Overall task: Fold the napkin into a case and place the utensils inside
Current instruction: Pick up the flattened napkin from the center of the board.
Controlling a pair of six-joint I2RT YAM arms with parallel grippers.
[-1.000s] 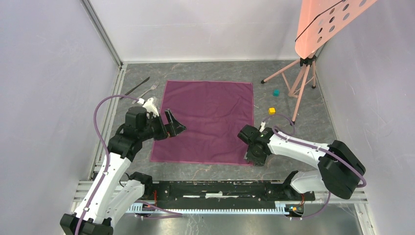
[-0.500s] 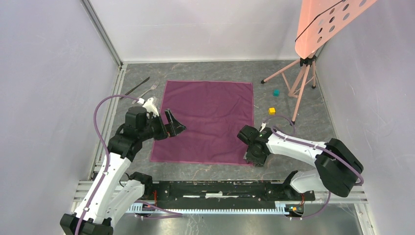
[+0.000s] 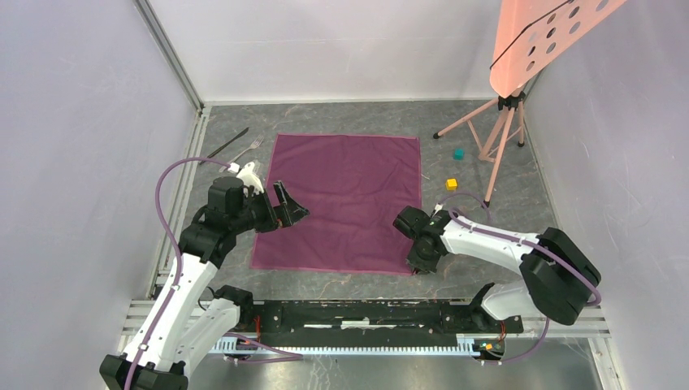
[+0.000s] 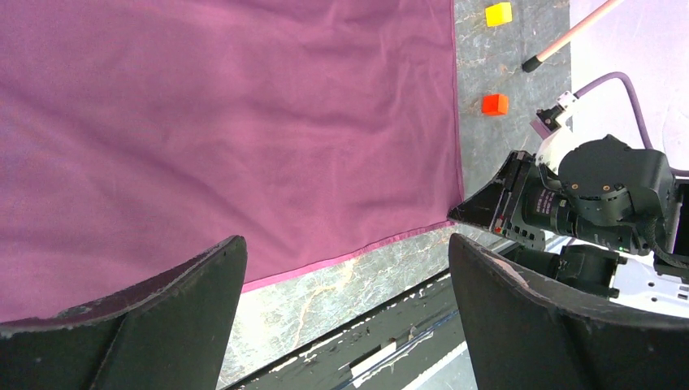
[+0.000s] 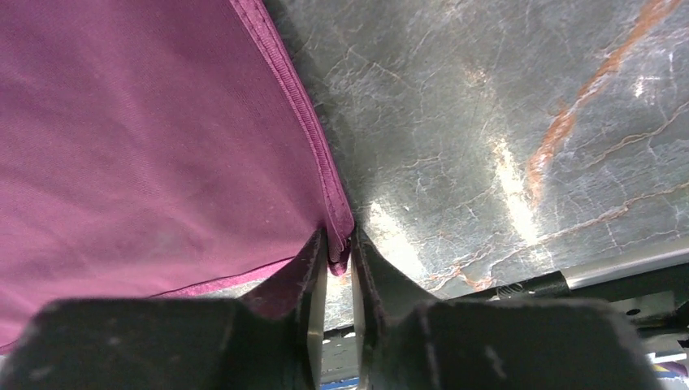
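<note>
Two Fingers Nipped on One Napkin Corner

Both fingers of the right pincer (image 5: 340, 264) were pressed nearly together on the napkin (image 5: 146, 138). They nipped its hemmed corner at the lower middle of the right wrist view, and the hem bunched a little between them. Around that pinch the cloth lay flat on the grey marbled table (image 5: 504, 122), spreading away to the upper left. Seen from overhead, the napkin was one unfolded purple rectangle at the centre of the frame, held by its lower right corner. The left pincer (image 4: 345, 244) was spread wide over the napkin's left side and held nothing; it did not touch the cloth. The fork (image 3: 251, 147) and the knife (image 3: 227, 145) lay side by side at the upper left, just off the napkin's top left corner and well apart from both pincers.

Judged by its thinness and soft wrinkles, the cloth would be light and limp. It would sag from any held point and might slide on the smooth table. The stitched hem at a corner looked the surest hold, and a second corner hold would likely keep a fold straight. The slim cutlery looked hard and slippery, best taken across the handle.

No brand, label or writing could be read anywhere.
</note>
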